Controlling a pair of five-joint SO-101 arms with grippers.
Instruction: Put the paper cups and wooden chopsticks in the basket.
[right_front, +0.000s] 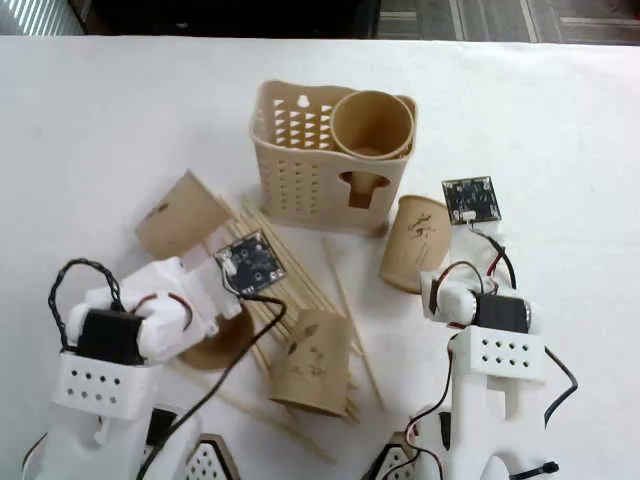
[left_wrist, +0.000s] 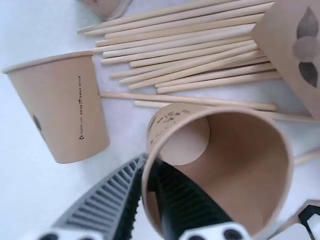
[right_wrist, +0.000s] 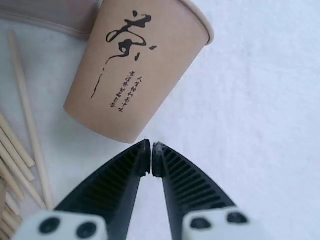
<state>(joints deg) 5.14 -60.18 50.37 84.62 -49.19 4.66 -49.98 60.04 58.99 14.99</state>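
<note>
A beige perforated basket stands at the table's middle back with one paper cup upright inside it. My left gripper is shut on the rim of a brown paper cup, one finger inside and one outside; that cup rests low by the left arm. Another cup lies on its side just beyond it. Wooden chopsticks lie in a loose bundle between the arms. My right gripper is shut on nothing, just short of the base of a lying cup.
A further cup lies on the chopsticks near the front middle, and the right arm's cup lies beside the basket's right corner. Single chopsticks lie left of the right gripper. White table is bare at far right.
</note>
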